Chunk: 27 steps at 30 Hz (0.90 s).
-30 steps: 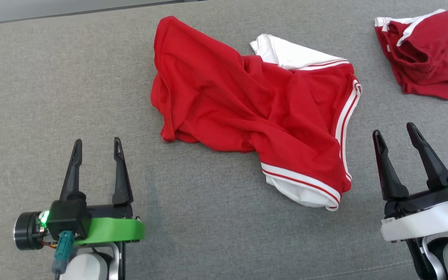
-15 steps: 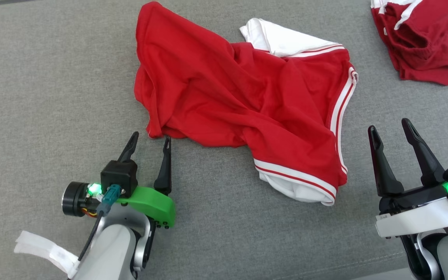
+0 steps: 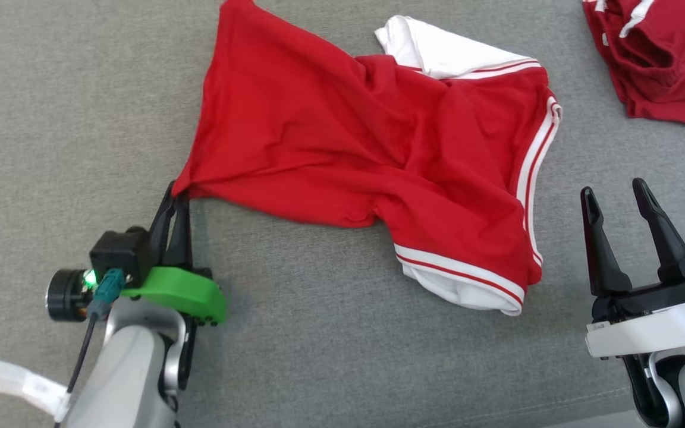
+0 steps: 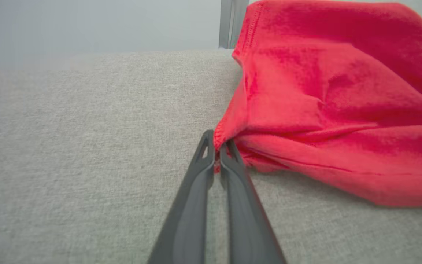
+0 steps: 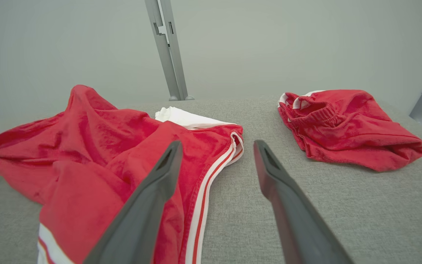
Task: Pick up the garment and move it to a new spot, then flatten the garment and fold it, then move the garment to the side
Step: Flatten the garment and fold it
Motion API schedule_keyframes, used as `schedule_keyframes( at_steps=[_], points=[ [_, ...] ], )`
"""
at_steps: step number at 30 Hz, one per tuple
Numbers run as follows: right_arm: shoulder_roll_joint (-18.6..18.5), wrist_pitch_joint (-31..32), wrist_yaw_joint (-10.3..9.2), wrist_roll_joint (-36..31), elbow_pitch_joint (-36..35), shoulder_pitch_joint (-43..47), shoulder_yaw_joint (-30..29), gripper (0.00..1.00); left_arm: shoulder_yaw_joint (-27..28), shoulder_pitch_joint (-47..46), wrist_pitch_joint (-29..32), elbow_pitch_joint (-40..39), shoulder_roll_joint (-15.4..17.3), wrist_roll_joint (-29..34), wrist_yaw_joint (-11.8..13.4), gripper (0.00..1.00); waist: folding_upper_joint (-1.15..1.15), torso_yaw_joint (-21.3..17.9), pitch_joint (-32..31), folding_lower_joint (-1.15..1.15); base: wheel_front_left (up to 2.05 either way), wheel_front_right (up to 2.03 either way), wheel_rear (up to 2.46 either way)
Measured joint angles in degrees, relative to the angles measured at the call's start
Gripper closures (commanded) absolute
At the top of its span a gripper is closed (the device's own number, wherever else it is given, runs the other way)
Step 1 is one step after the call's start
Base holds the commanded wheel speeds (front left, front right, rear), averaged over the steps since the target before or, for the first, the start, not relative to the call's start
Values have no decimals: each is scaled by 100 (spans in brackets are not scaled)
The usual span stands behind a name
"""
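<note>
The crumpled red cloth garment (image 3: 319,137) has white stripes and white lining. The woven fabric surface (image 3: 51,89) is plain grey.

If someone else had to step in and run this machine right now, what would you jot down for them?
Left gripper: shut on the near-left corner of the red garment.
Right gripper: open, empty, beside the garment's striped edge.
The garment lies crumpled on the grey surface; a second garment sits far right.
Done: corner gripped.
To do: move, flatten, fold, set aside.
</note>
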Motion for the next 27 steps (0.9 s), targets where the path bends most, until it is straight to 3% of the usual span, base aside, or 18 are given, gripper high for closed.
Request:
schedule_keyframes(
  at_steps=[10,11,12,20,27],
  points=[
    [3,96,0,-23,10,26,-82,0,174,1157,1091,-1262,658,-275,93,100,0,336,-93,0,0,0,0],
    [0,108,0,-26,11,25,-83,0,179,1258,1123,-1321,665,-310,93,71,0,347,-102,0,0,0,0],
    [0,108,0,-32,10,25,-89,0,204,1326,1084,-1378,631,-380,93,0,0,356,-106,0,0,0,0],
    [-40,134,0,-156,-180,39,-159,0,405,1349,-90,-1738,165,-614,138,0,0,388,-245,0,0,0,0],
    [-33,298,0,-255,-370,227,-153,0,441,1340,-423,-2011,182,47,397,0,0,406,-507,0,0,0,0]
  ],
)
